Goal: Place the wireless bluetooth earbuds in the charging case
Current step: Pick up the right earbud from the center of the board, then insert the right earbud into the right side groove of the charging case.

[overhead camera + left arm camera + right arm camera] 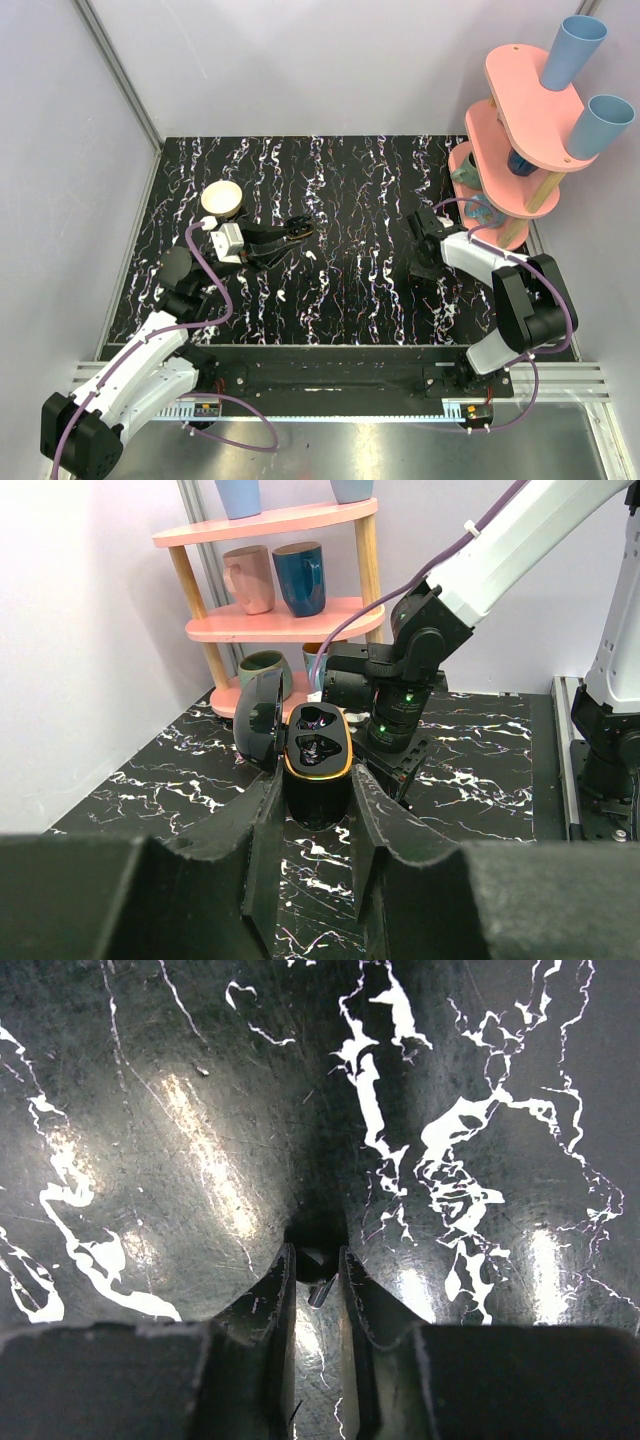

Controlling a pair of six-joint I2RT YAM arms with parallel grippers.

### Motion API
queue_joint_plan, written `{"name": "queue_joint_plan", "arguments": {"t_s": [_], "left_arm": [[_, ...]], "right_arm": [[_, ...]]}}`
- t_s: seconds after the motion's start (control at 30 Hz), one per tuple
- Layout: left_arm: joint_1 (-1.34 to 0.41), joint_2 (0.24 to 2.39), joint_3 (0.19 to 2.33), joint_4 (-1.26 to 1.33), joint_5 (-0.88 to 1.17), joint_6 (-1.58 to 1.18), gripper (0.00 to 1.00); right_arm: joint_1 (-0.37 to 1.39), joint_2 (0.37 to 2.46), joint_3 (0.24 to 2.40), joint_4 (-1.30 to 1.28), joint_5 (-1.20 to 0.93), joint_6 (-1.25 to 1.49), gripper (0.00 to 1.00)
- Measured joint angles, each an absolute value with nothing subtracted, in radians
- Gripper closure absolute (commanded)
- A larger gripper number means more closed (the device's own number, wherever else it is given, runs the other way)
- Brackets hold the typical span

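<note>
The charging case (318, 770) that shows is black with a gold rim, not cream. Its lid (258, 720) is swung open to the back, and two dark wells face up. My left gripper (318, 798) is shut on the case's lower body and holds it above the marble table; from above the gripper (295, 232) sits left of centre. My right gripper (318, 1272) points down at the table, right of centre (420, 268). It is shut on a small dark earbud (316, 1260) with a shiny stem. No white earbuds show.
A pink three-tier shelf (520, 130) with blue cups (575, 50) and mugs (300, 575) stands at the back right, close behind the right arm (400, 680). A cream round object (220, 197) sits on the table at the back left.
</note>
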State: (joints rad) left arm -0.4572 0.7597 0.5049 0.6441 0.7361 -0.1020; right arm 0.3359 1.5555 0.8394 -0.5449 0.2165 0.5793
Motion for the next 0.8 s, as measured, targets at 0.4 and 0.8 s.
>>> {"name": "queue_joint_plan", "arguments": {"t_s": [0.4, 0.8], "left_arm": [[-0.457, 0.760, 0.522, 0.620, 0.731, -0.102, 1.00], [-0.457, 0.770, 0.561, 0.593, 0.695, -0.146, 1.00]], "right_arm": [[0.460, 1.295, 0.900, -0.496, 0.305, 0.446, 0.98], [0.666, 1.104, 1.106, -0.263, 0.434, 0.133, 0.97]]}}
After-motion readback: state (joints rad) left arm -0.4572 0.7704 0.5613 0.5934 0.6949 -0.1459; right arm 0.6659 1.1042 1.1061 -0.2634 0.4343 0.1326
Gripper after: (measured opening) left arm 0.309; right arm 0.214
